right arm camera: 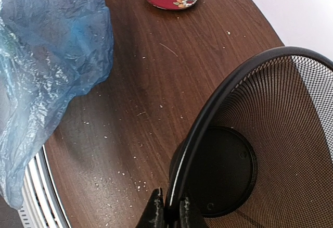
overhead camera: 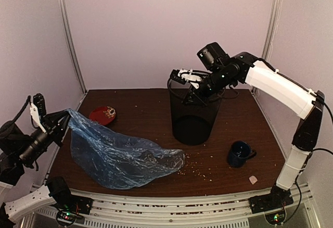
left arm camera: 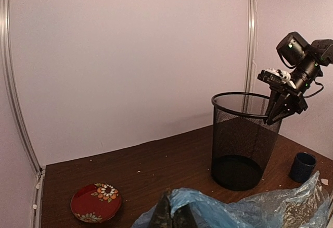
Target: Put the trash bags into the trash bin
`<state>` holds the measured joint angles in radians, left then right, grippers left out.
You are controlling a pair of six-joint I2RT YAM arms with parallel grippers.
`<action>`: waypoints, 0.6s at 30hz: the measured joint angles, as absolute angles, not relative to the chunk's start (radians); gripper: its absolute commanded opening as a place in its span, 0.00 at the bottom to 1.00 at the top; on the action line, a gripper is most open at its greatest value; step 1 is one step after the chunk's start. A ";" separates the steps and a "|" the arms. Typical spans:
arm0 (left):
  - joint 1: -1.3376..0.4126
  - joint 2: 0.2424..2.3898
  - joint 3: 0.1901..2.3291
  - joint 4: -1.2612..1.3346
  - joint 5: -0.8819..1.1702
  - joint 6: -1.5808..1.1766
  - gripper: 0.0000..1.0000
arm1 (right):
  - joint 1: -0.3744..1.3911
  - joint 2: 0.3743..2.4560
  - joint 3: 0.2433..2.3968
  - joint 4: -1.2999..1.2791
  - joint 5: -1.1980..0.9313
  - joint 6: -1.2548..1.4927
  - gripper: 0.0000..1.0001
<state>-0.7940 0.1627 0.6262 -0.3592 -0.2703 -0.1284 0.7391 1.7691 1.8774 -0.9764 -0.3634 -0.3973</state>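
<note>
The light-blue translucent trash bag point(overhead camera: 122, 157) lies spread over the left front of the table, and one corner is lifted at the left. My left gripper point(overhead camera: 61, 121) is shut on that corner; in the left wrist view the film point(left arm camera: 250, 207) drapes from my fingertips point(left arm camera: 174, 215). The black wire-mesh trash bin point(overhead camera: 195, 118) stands upright at the table's middle back and is empty inside point(right arm camera: 270, 134). My right gripper point(overhead camera: 190, 93) is shut on the bin's rolled rim, one finger inside and one outside point(right arm camera: 169, 210). The bag also shows in the right wrist view point(right arm camera: 47, 56).
A dark blue mug point(overhead camera: 240, 153) stands right of the bin. A red flowered plate point(overhead camera: 102, 115) lies at the back left. A small pink scrap point(overhead camera: 253, 179) lies at the front right. Crumbs are scattered over the table in front of the bin.
</note>
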 measured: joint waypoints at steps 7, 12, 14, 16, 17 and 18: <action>-0.794 0.185 0.626 -0.360 -0.271 -0.128 0.00 | 0.814 1.715 1.816 -0.988 -0.369 -0.416 0.01; -0.792 0.182 0.626 -0.360 -0.274 -0.128 0.00 | 0.884 1.678 1.782 -1.006 -0.369 -0.442 0.23; -0.792 0.180 0.626 -0.359 -0.278 -0.128 0.00 | 0.904 1.661 1.760 -1.008 -0.377 -0.449 0.35; -0.791 0.179 0.626 -0.360 -0.281 -0.128 0.00 | 0.919 1.654 1.753 -1.017 -0.390 -0.464 0.41; -0.791 0.180 0.626 -0.360 -0.284 -0.128 0.00 | 0.921 1.653 1.753 -1.019 -0.397 -0.470 0.42; -0.790 0.180 0.626 -0.359 -0.284 -0.128 0.00 | 0.921 1.652 1.753 -1.021 -0.402 -0.469 0.43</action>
